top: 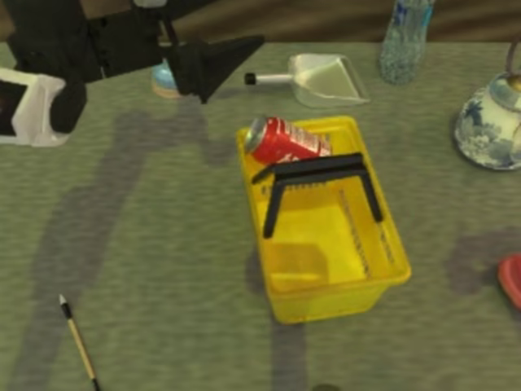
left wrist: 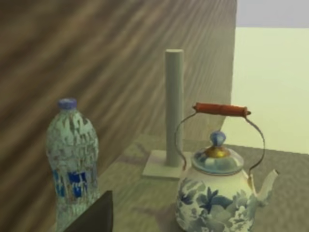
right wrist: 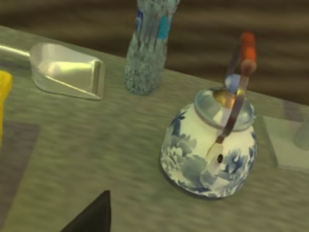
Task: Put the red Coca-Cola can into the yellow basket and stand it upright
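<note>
Left gripper (top: 213, 69) high over table's far left, fingers apart, holding nothing. Red Coca-Cola can (top: 285, 140) lies tilted on its side (not upright) in yellow basket (top: 383, 244), far end, beside black handles.

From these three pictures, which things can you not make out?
- Red Coca-Cola can: top view; the black handle and the wall of the yellow basket hide where it rests, so it seems tilted, not surely.
- Left gripper: top view; whether the jaws are open.
- Right arm: outside the top view.
- Red dish: cut by the top view's right edge.
</note>
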{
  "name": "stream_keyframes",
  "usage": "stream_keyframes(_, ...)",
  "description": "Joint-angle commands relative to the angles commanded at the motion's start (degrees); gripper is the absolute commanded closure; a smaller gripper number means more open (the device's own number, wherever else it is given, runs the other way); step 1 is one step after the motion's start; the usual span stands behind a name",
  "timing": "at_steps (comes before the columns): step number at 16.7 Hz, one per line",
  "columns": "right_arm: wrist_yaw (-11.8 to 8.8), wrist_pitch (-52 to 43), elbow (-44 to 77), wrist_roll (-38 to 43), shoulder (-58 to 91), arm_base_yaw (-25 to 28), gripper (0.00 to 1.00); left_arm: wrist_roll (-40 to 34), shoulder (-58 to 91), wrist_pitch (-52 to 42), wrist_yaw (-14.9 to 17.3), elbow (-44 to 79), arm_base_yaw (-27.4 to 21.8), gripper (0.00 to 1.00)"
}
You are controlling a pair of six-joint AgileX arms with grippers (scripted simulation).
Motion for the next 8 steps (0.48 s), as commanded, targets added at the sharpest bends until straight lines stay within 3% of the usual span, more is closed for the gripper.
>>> stream_keyframes(8, 0.2, -26.9, 39.9, -19.6, 41.6, 11.8, 0.00, -4.6, -43.5, -18.4, -22.6, -20.3, 6.6, 0.00)
